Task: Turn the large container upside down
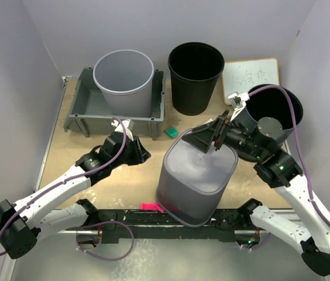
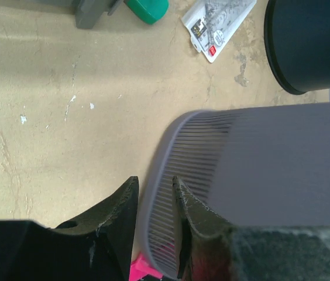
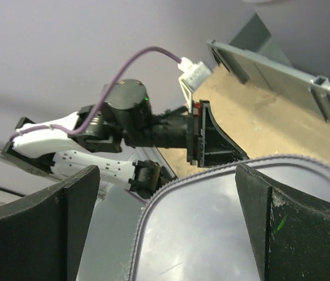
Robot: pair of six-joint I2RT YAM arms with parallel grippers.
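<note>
The large grey container (image 1: 197, 175) stands at the table's front centre with its flat base facing up and its walls running down to the table. It also shows in the left wrist view (image 2: 270, 164) and the right wrist view (image 3: 223, 234). My left gripper (image 1: 144, 153) is just left of it with a narrow gap between the fingers and nothing held. In the left wrist view the container's ribbed edge shows through that gap (image 2: 153, 190). My right gripper (image 1: 206, 140) is wide open over the far edge of the upturned base, one finger at each side (image 3: 168, 168).
A grey bucket (image 1: 124, 73) sits in a grey tray (image 1: 80, 105) at the back left. A black bucket (image 1: 195, 73) stands back centre, and another (image 1: 276, 102) behind the right arm. A whiteboard (image 1: 251, 75), a green piece (image 1: 171, 132) and a pink piece (image 1: 151, 206) lie on the table.
</note>
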